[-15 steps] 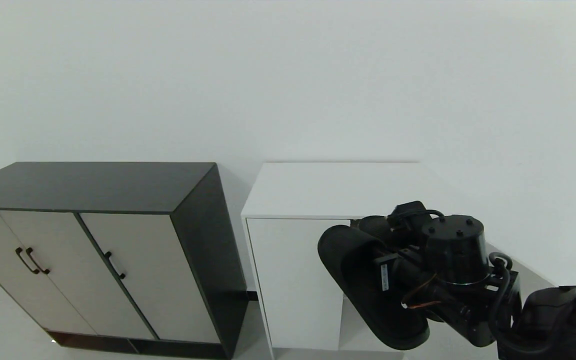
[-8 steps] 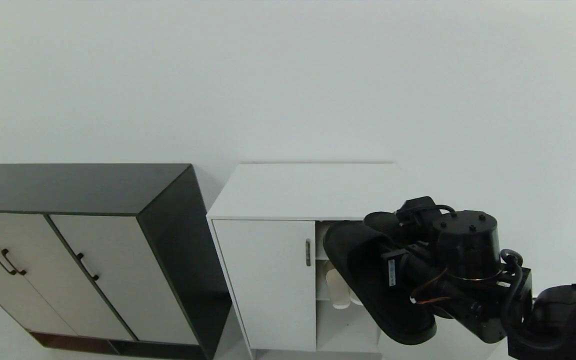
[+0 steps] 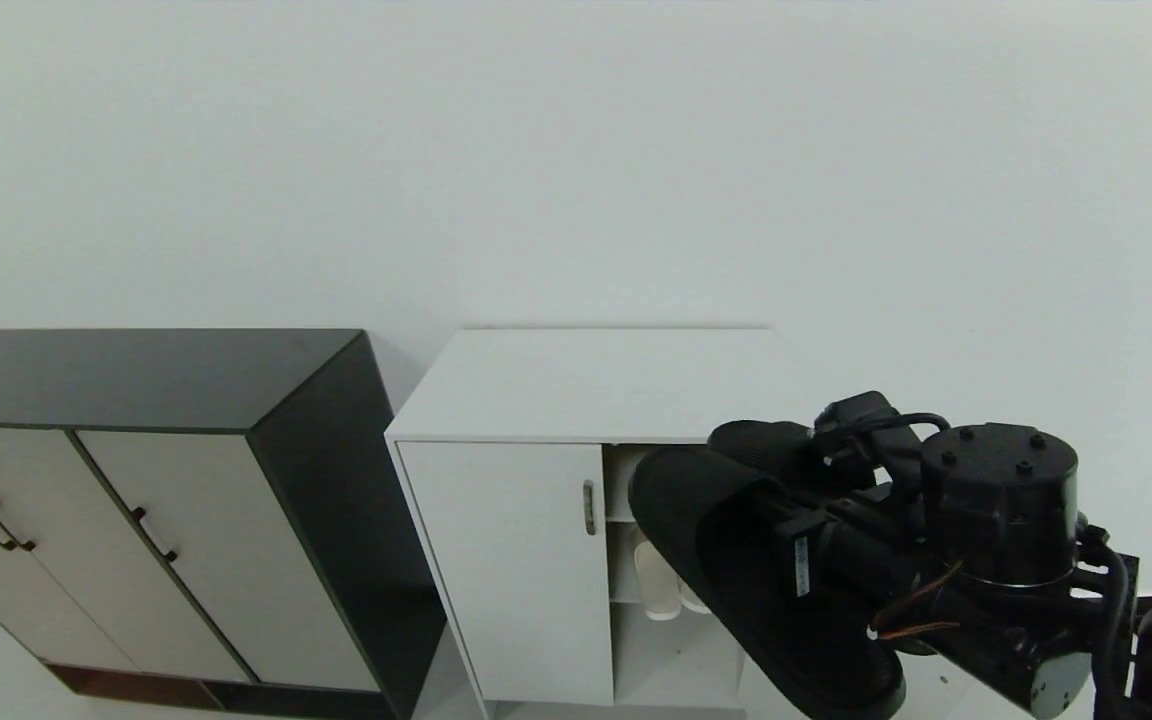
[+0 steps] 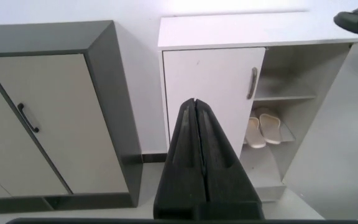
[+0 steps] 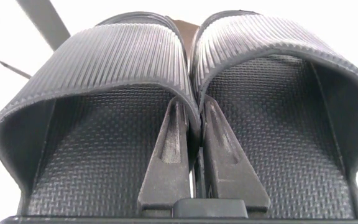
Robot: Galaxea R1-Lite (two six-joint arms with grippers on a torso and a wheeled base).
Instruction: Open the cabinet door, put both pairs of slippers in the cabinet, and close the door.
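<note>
A white cabinet (image 3: 586, 385) stands against the wall with its left door shut and its right side open. A pale pair of slippers (image 3: 660, 592) lies on a shelf inside, seen too in the left wrist view (image 4: 266, 127). My right gripper (image 5: 192, 109) is shut on a black pair of slippers (image 5: 104, 93), pinching their inner walls together. In the head view the black slippers (image 3: 726, 540) hang in front of the open compartment, toes toward it. My left gripper (image 4: 195, 106) is shut with nothing in it, held back from the white cabinet (image 4: 210, 81).
A dark cabinet (image 3: 156, 375) with three pale doors and black handles stands close to the left of the white one, also in the left wrist view (image 4: 48, 93). A plain white wall rises behind both. Bare floor lies in front of them.
The whole head view has shifted, so both cabinets sit farther left and the open compartment with the pale slippers has come into sight. My right gripper still holds the black slippers.
</note>
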